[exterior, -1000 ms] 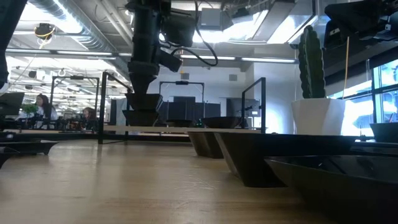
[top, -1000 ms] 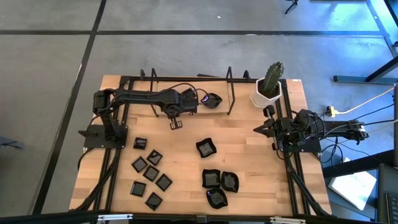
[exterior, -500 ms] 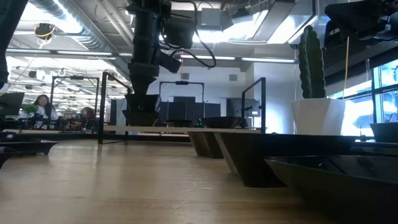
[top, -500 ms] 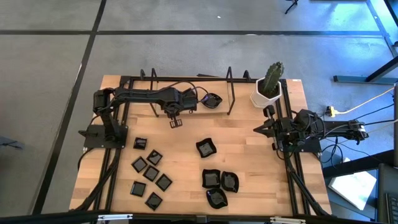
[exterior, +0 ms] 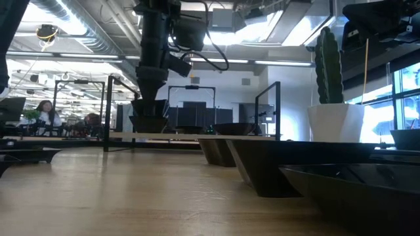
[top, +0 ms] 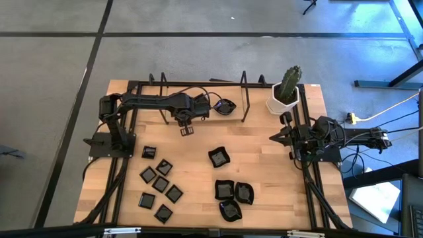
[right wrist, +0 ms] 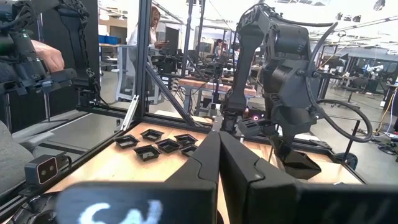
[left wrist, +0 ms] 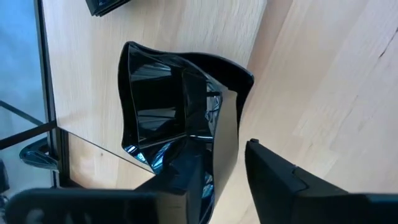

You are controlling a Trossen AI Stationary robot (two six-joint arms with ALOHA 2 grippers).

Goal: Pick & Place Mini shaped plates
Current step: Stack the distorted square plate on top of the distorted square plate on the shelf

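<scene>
My left gripper (left wrist: pixel 224 168) points steeply down over the far middle of the table, open. Its fingers stand on either side of the raised rim of a wavy-edged black mini plate (left wrist: pixel 168 106), seen small in the high view (top: pixel 187 131), which rests on its base on the wood (exterior: pixel 149 123). Another wavy plate (top: pixel 226 107) lies just right of the arm. More wavy plates (top: pixel 231 195) lie near the front and one (top: pixel 220 157) lies mid-table. Several small flat square plates (top: pixel 158 185) lie at the near left. My right gripper (right wrist: pixel 217 134) is shut and level at the table's right side (top: pixel 274 137). My left gripper comes at the plate from above with one finger inside the bowl and the other finger (left wrist: pixel 273 174) outside the wall (left wrist: pixel 227 143). A strip of bare wood shows between the outer finger and the wall. I cannot tell whether the inner finger touches the plate.
A white pot with a cactus (top: pixel 284 98) stands at the far right corner. Black frame bars (top: pixel 218 84) and slanting struts (top: pixel 244 99) run along the far side. Cables trail off the right edge. People sit in the room beyond (exterior: pixel 46 111).
</scene>
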